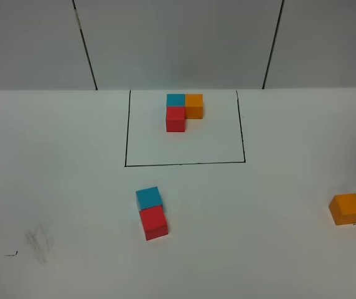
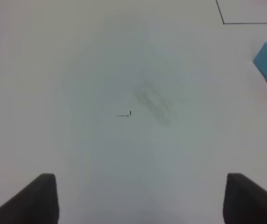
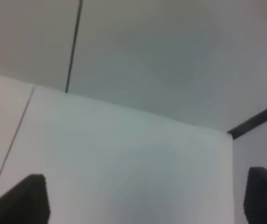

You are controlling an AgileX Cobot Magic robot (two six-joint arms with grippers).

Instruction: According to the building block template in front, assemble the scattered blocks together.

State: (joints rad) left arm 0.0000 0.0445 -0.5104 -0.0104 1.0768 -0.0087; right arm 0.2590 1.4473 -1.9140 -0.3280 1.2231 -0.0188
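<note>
My left gripper (image 2: 140,186) stands wide, with only bare white table (image 1: 72,187) between its dark fingers. My right gripper (image 3: 147,189) likewise shows spread fingers with nothing between them, and its camera looks toward the grey back wall (image 1: 178,37). I place everything from the black-line frame (image 1: 184,164). The building block template (image 1: 184,112) sits inside it, close to the far side: blue and orange side by side, with red touching blue on the near side. In front of the frame's front line, just inward of its left corner, the loose blue cube (image 1: 149,197) and red cube (image 1: 154,222) touch face to face, blue toward the frame. The loose orange cube (image 1: 346,208) lies well apart from them, beyond the frame's right line and nearer to me than its front line, close to the right border of the high view. Between that pair and the orange cube the table is open white surface. Left of the frame and toward me there is a faint grey smudge (image 1: 39,242) and a small black tick (image 1: 11,253).
</note>
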